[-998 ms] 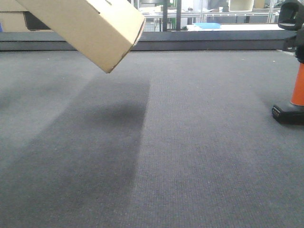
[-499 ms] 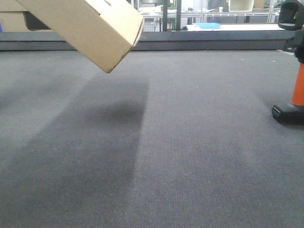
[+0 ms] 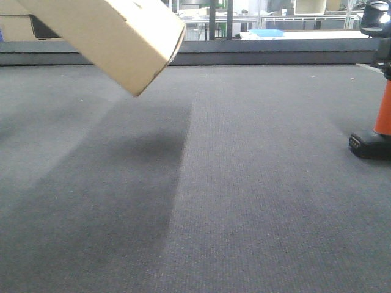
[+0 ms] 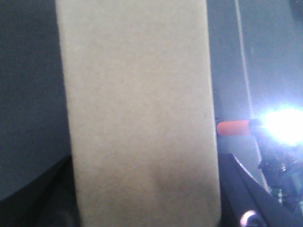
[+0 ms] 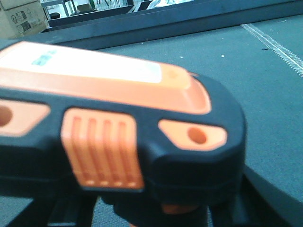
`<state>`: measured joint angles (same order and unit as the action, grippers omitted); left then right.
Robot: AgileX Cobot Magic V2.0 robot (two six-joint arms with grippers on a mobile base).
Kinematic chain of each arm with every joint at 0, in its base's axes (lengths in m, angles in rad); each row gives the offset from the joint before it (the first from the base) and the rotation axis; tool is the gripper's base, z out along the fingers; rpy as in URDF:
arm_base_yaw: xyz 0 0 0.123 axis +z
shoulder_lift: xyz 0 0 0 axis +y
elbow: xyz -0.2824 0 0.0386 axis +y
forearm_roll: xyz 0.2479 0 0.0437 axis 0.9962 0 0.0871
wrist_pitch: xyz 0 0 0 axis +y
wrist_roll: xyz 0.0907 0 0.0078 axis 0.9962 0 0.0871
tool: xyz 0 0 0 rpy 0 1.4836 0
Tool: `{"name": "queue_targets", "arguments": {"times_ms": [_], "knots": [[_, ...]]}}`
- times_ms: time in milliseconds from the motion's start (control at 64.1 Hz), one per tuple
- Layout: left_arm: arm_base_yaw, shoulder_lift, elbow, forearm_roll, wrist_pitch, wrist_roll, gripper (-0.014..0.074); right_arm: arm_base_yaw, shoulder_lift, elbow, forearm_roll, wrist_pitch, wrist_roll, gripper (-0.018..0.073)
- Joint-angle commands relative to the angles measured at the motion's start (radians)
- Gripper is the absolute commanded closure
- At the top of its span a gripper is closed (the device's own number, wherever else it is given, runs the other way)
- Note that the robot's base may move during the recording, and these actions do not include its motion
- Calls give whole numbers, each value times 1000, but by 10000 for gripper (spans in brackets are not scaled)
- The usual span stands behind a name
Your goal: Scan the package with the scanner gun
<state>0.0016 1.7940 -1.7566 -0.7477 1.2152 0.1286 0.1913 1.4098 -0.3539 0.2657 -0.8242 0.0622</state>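
Note:
The package [image 3: 116,36], a plain tan cardboard box, hangs tilted above the grey mat at the top left, casting a shadow below. It fills the left wrist view [image 4: 142,118], where my left gripper [image 4: 147,198] is shut on it, dark fingers showing at both lower corners. The scanner gun [image 3: 382,119] stands at the right edge, its black base [image 3: 369,145] on the mat. In the right wrist view its black and orange head [image 5: 123,123] looms close; my right gripper [image 5: 175,210] is shut on the orange handle below it. A bright glare [image 4: 284,123] shines beside the handle [image 4: 233,127].
A raised dark ledge [image 3: 244,52] bounds the mat at the back. Beyond it are printed cartons [image 5: 21,19], shelving and a blue item [image 3: 267,33]. A pale stitched seam [image 5: 279,42] runs across the mat on the right.
The package's lower corner has dipped slightly and shifted left. The scanner gun's head has moved a little to the right; its base stays on the mat.

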Motion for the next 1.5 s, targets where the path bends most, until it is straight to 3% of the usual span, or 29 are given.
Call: {"name": "queue_targets", "arguments": {"times_ms": [0,218,421,515,983,1482], "knots": [[5,-4,-16,28,6,3,707,2,-30,-15,9,-59,-12,720],[-8,-14,-66,111,6,-18,707,2,-132,-144,-3,229,-263,720],[-84,-17,-91,273,6,-103,707,2,-160,-343,-11,488,-437,720],[-116,-17,-91,298,6,-115,707,2,-153,-413,-11,551,-498,720],[-143,-17,-91,298,6,-153,707,2,-122,-465,-79,568,-635,720],[-147,-17,-91,309,6,-152,707,2,-122,-465,-80,484,-658,720]]}}
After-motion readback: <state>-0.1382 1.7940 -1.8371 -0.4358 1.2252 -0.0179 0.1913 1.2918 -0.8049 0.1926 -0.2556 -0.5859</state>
